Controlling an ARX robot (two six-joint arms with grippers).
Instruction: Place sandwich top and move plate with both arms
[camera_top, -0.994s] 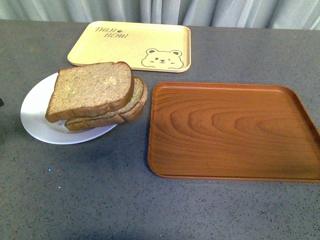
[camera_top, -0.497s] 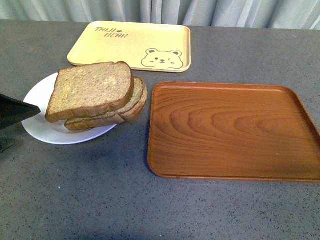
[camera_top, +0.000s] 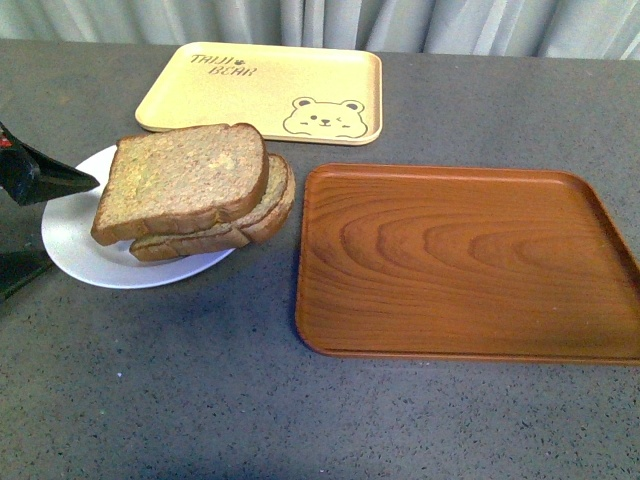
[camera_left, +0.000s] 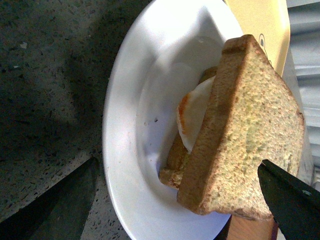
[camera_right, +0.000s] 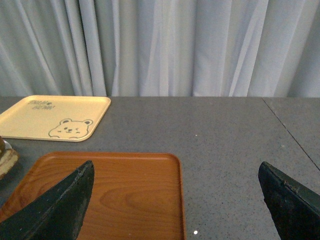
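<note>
The thick brown wholemeal slice (camera_top: 180, 180) is lying on top of the fried egg (camera_left: 192, 115), stacked on the round white plate (camera_top: 75, 235) left of the brown wooden tray (camera_top: 460, 260). The left gripper (camera_left: 176, 165) is straddling the plate's left edge with its fingers apart, clamping nothing. The right gripper (camera_right: 175, 167) is hanging wide open short of the wooden tray, well apart from the plate. I'd say the left should pinch bare rim only, clear of the overhanging crust, and lift level once the right has joined.

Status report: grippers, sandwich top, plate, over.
Left gripper open at the plate edge, holding nothing. Right gripper open, empty, facing the brown tray. Sandwich top stacked on the plate. Nothing between plate and tray.
</note>
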